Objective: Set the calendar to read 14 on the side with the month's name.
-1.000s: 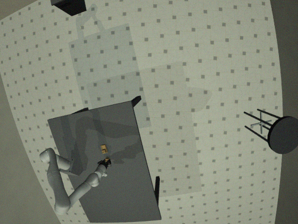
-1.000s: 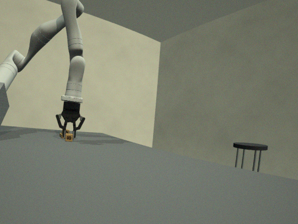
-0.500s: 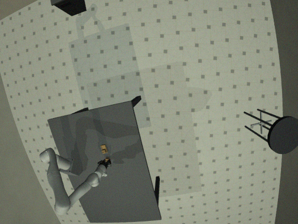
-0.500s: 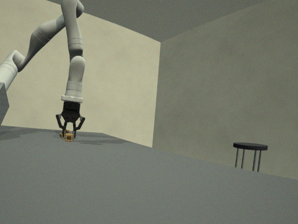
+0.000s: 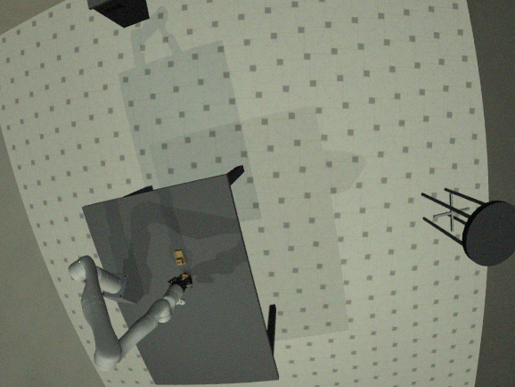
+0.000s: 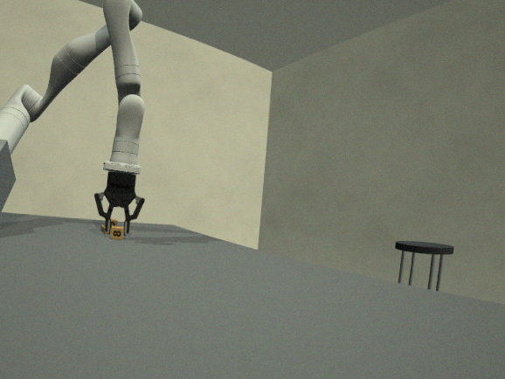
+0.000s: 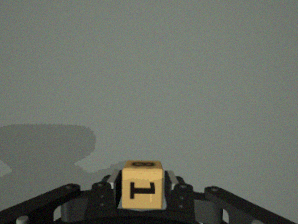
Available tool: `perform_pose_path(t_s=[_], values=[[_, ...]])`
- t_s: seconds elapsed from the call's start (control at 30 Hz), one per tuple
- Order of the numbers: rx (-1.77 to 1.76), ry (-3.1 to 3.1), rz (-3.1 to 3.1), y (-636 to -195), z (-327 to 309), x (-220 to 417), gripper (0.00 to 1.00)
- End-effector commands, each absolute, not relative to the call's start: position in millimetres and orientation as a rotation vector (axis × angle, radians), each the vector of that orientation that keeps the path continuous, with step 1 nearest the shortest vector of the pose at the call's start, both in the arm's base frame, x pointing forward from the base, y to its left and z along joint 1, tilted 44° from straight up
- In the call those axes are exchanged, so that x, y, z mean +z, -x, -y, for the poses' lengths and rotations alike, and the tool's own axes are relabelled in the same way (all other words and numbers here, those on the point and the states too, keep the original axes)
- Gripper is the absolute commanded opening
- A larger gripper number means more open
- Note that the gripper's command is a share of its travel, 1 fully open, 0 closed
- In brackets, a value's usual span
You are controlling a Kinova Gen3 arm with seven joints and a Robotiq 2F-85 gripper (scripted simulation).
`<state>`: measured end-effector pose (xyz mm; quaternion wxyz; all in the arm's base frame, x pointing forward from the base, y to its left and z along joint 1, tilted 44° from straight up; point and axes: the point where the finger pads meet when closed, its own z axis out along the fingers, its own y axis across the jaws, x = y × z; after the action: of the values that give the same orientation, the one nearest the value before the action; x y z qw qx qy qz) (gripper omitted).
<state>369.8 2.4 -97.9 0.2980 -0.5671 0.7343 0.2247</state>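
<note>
A yellow wooden cube (image 7: 142, 187) stands on the grey table between my fingers. It shows a sideways 1 in the wrist view and an 8 in the exterior view (image 6: 116, 233). My gripper (image 6: 117, 229) points straight down over it, and its fingers stand slightly apart from the cube's sides, so it is open. From above, the gripper (image 5: 183, 279) hides most of the cube. The small wooden tray (image 5: 179, 257) lies a short way beyond the gripper. It also shows just behind the cube. I cannot make out the second cube or the month's name.
The grey table (image 5: 192, 275) has its right edge not far from the gripper. My arm's base (image 5: 107, 357) stands at the middle of the table's left edge. A round black stool (image 6: 424, 249) stands on the floor far to the right.
</note>
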Motion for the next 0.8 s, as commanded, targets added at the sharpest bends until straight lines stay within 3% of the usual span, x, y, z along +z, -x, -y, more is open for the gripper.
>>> perform_pose_path(t_s=[0.0, 0.1, 0.77], values=[[0.595, 1.506, -1.952, -370.1, -1.7, -97.7, 0.44], [0.595, 1.506, -1.952, -370.1, -1.7, -97.7, 0.48], [0.595, 1.506, -1.952, -366.6, 11.2, -83.7, 0.48]])
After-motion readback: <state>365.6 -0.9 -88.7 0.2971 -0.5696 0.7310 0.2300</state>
